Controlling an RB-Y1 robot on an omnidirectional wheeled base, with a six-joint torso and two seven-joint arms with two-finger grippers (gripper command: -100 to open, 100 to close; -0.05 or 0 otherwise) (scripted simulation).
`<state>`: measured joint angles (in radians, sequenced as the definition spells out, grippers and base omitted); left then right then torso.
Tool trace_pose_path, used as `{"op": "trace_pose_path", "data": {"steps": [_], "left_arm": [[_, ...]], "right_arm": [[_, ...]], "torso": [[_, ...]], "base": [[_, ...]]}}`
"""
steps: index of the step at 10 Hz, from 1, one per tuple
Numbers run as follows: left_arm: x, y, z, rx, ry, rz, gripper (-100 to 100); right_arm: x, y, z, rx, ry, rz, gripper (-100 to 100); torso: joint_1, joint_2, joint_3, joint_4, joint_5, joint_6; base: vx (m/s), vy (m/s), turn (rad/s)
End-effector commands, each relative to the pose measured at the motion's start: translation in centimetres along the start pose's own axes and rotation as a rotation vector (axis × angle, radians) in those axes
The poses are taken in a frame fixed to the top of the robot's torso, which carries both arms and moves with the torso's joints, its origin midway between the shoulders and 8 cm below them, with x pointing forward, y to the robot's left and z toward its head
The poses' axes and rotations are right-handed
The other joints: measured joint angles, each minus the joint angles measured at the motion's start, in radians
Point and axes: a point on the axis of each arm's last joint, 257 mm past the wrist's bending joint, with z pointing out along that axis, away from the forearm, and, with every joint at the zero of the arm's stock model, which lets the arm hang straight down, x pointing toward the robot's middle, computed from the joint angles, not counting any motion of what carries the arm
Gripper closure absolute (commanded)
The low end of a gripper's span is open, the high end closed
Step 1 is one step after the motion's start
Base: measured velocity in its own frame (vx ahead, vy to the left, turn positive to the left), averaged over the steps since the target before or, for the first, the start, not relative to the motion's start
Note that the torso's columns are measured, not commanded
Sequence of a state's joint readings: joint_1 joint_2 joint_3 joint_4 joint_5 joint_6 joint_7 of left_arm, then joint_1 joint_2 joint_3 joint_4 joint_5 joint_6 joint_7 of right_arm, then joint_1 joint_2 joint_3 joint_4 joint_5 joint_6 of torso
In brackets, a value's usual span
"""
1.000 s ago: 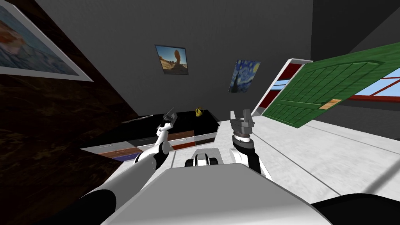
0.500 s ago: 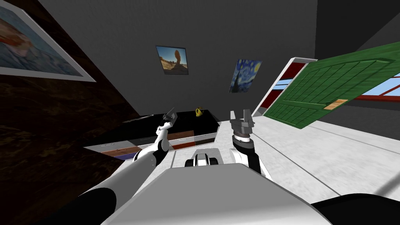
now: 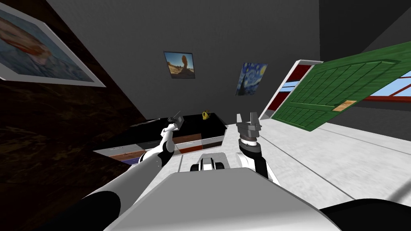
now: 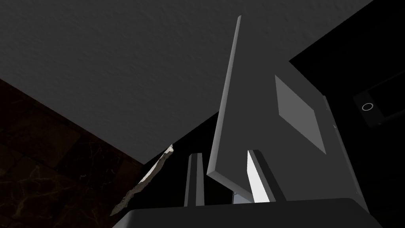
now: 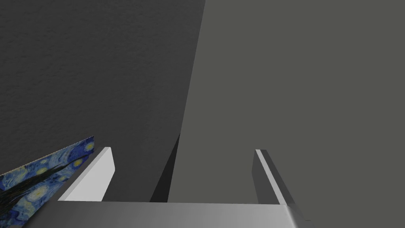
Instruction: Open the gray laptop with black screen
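The grey laptop (image 4: pixel 304 166) lies on a black-topped cabinet (image 3: pixel 200 124) against the dark wall. Its thin lid (image 4: pixel 224 118) stands raised at a steep angle, and a paler rectangle shows on the grey base. My left gripper (image 4: pixel 224 153) reaches out over the cabinet (image 3: pixel 176 119), its two fingers (image 4: pixel 194 178) closed in on either side of the lid's near corner. My right gripper (image 3: pixel 249 117) is held up in front of my chest, open and empty (image 5: pixel 184 158).
A small yellow object (image 3: pixel 205 115) stands at the cabinet's far end. A dark phone (image 4: pixel 371 109) lies on the black top beside the laptop. Drawers (image 3: pixel 188 141) front the cabinet. A green door (image 3: pixel 341 94) hangs open on the right over pale floor.
My left gripper's fingers have closed in from wide open onto the lid's corner. The head view has shifted slightly. The right arm has not moved.
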<state>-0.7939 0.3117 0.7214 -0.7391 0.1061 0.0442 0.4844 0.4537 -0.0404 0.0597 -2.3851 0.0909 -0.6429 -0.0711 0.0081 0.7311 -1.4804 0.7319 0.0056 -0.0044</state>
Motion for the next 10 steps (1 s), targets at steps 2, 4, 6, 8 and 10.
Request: {"op": "trace_pose_path", "data": {"steps": [2, 4, 6, 8, 10], "left_arm": [[-0.2, 1.0, 0.3, -0.055, -0.037, -0.136, 100], [0.2, 1.5, 0.5, -0.082, -0.049, -0.21, 100], [0.1, 2.7, 0.3, -0.103, -0.063, -0.305, 100], [-0.1, 3.3, 0.2, -0.117, -0.074, -0.344, 100], [-0.6, 5.3, -0.2, -0.158, -0.105, -0.458, 100]], "right_arm": [[0.0, 0.0, 0.0, 0.0, 0.0, 0.0, 0], [0.0, 0.0, 0.0, 0.0, 0.0, 0.0, 0], [0.0, 0.0, 0.0, 0.0, 0.0, 0.0, 0], [0.0, 0.0, 0.0, 0.0, 0.0, 0.0, 0], [0.0, 0.0, 0.0, 0.0, 0.0, 0.0, 0]], "torso": [[0.002, -0.003, -0.002, -0.001, 0.001, 0.002], [0.001, -0.001, -0.001, -0.001, 0.001, 0.002], [-0.005, 0.0, 0.0, 0.001, -0.002, 0.004], [0.0, -0.002, -0.001, 0.0, -0.001, 0.005], [-0.004, -0.001, -0.001, -0.001, -0.001, 0.006]], "base": [[-0.014, 0.104, 0.021], [-0.031, 0.093, 0.011], [-0.003, 0.083, 0.017], [-0.001, 0.144, -0.001], [0.003, 0.145, 0.018]]}}
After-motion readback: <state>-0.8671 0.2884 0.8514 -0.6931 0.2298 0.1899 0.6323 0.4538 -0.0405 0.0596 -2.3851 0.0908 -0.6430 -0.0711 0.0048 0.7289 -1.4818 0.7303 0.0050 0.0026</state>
